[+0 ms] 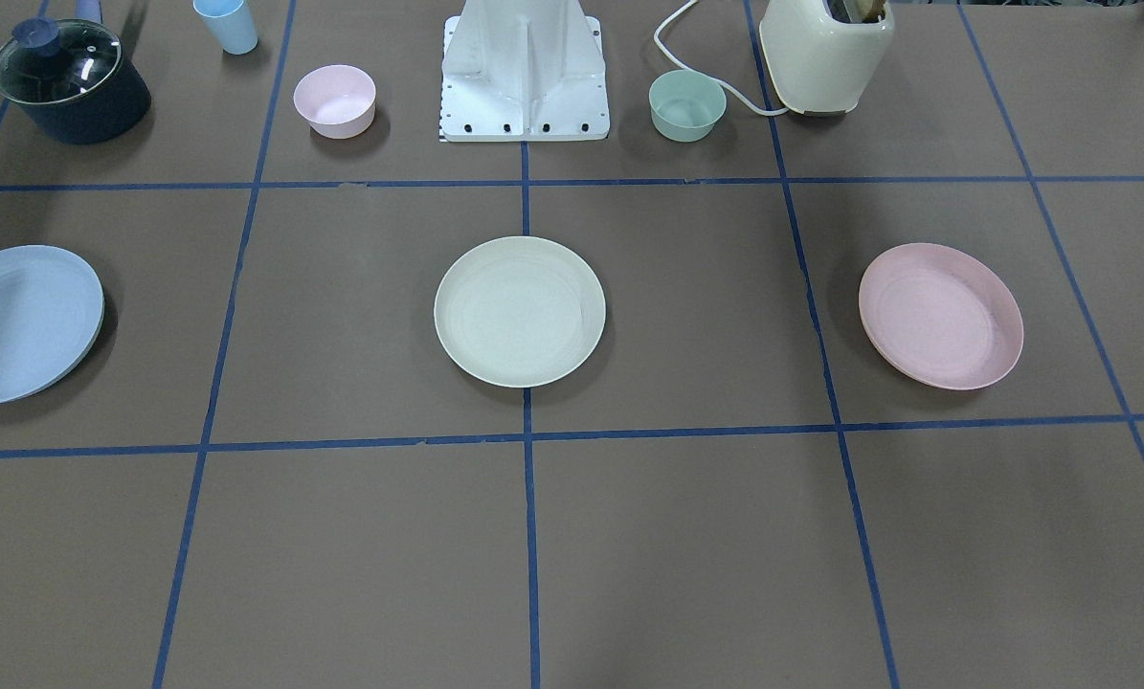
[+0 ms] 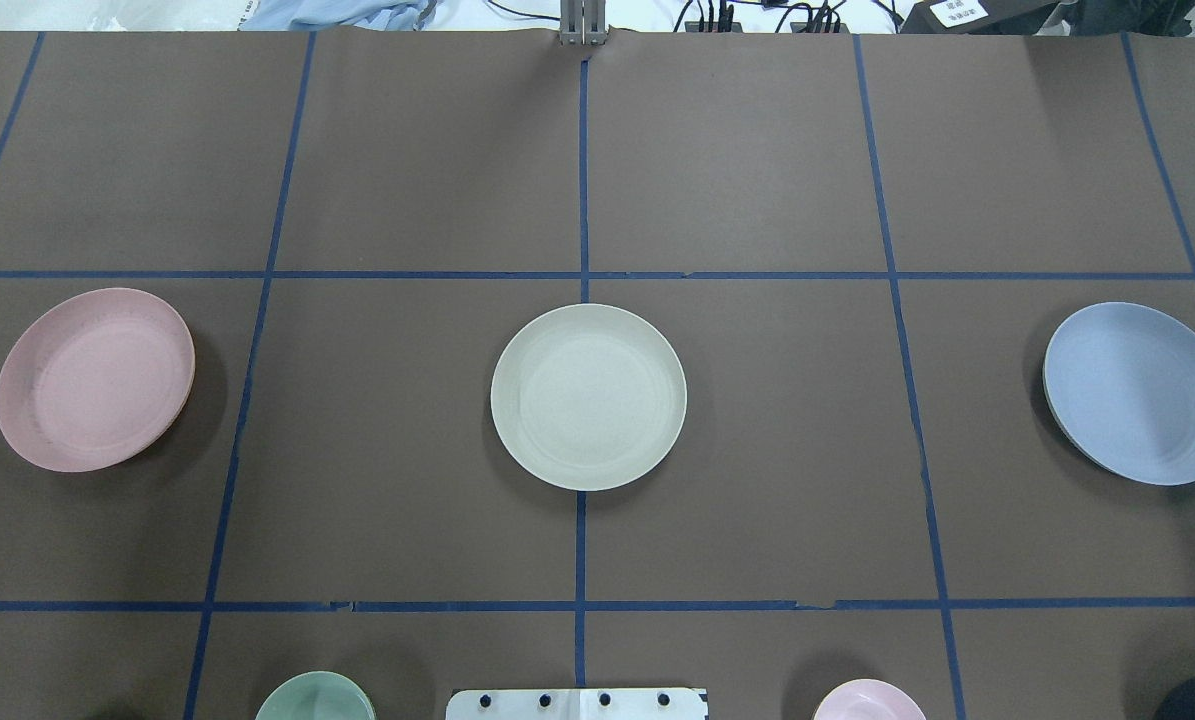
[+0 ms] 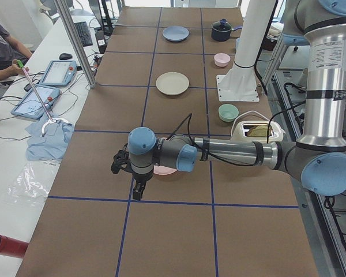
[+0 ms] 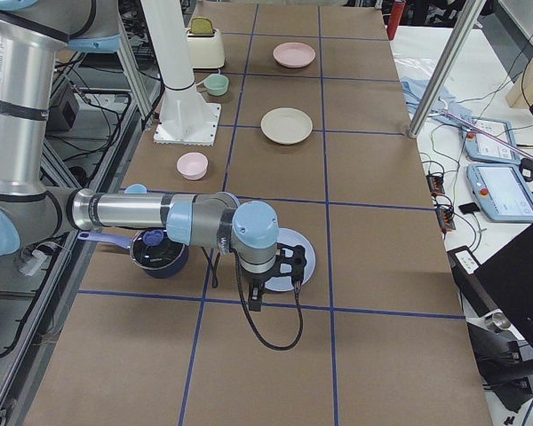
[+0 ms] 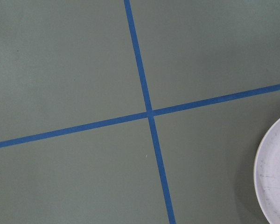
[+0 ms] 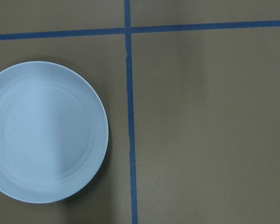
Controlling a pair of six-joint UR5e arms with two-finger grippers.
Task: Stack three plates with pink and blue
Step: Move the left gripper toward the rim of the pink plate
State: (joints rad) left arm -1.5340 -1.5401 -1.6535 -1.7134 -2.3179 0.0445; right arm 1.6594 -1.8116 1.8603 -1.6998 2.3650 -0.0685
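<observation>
While the front camera is facing the robot: cream-green plate (image 1: pixel 520 311) is lying centre, with pink plate (image 1: pixel 940 316) and blue plate (image 1: pixel 21 323) well apart on either side.
Overhead: white label (image 2: pixel 952 12) is showing, too small to read.
Left side: left arm (image 3: pixel 230 153) is stretching level above the pink plate; whether the left gripper (image 3: pixel 120 163) is clenched or released cannot be told.
Right side: right arm (image 4: pixel 133 211) is reaching over the blue plate; the right gripper (image 4: pixel 290 264) is likewise unclear.
Wrist views: each is showing its plate beside blue tape (image 5: pixel 149 113).
</observation>
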